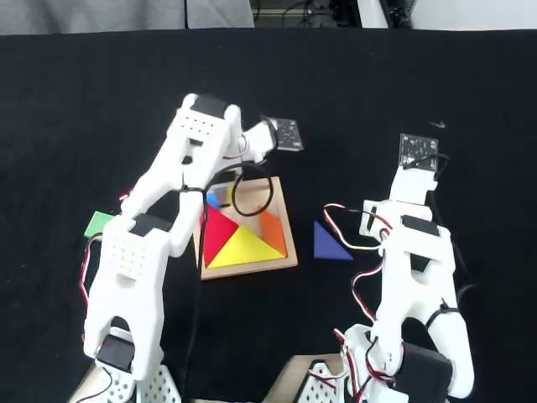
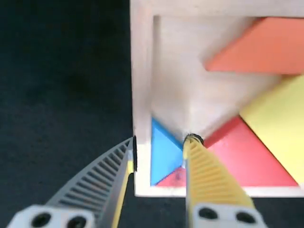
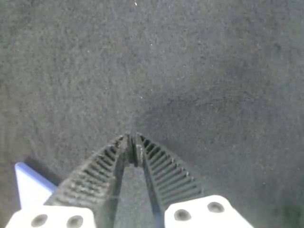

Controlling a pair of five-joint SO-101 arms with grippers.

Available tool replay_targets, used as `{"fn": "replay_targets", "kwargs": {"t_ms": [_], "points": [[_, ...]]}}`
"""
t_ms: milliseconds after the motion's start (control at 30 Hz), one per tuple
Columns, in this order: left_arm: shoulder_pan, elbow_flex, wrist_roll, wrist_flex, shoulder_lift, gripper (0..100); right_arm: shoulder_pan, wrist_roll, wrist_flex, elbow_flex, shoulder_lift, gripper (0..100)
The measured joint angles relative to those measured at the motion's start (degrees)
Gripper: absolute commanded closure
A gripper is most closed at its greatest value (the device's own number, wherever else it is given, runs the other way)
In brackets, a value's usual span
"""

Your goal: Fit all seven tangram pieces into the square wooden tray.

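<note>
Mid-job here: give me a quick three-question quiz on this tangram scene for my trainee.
1. True or false: the left claw straddles one wall of the wooden tray, with one finger outside and one inside.
2. Which piece lies on the black cloth outside the tray? A. yellow triangle B. dark blue triangle C. red triangle
3. Fill in: the right claw is ___ (open or shut).

Key: 1 true; 2 B; 3 shut.
</note>
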Motion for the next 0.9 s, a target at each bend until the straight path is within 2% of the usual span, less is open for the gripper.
{"fn": "replay_targets", "kwargs": {"t_ms": [167, 333, 433, 567, 700, 900], "points": [[1.3, -13.5, 1.4, 10.4, 0.0, 83, 0.0, 0.0, 0.0, 0.0, 0.0, 98.5], [-1.1, -30.7, 17.1, 12.3, -0.8, 83, 0.0, 0.0, 0.0, 0.0, 0.0, 98.5], [-4.7, -34.6, 24.8, 12.5, -4.7, 83, -0.1, 0.0, 0.0, 0.0, 0.0, 98.4], [-9.0, -33.8, 33.8, 12.7, -14.9, 83, -0.1, 0.0, 0.0, 0.0, 0.0, 98.4], [-11.4, -27.2, 41.9, 12.8, -29.5, 83, -0.1, 0.0, 0.0, 0.0, 0.0, 98.4], [-14.5, -11.7, 45.8, 12.8, -54.1, 83, -0.1, 0.0, 0.0, 0.0, 0.0, 98.4]]}}
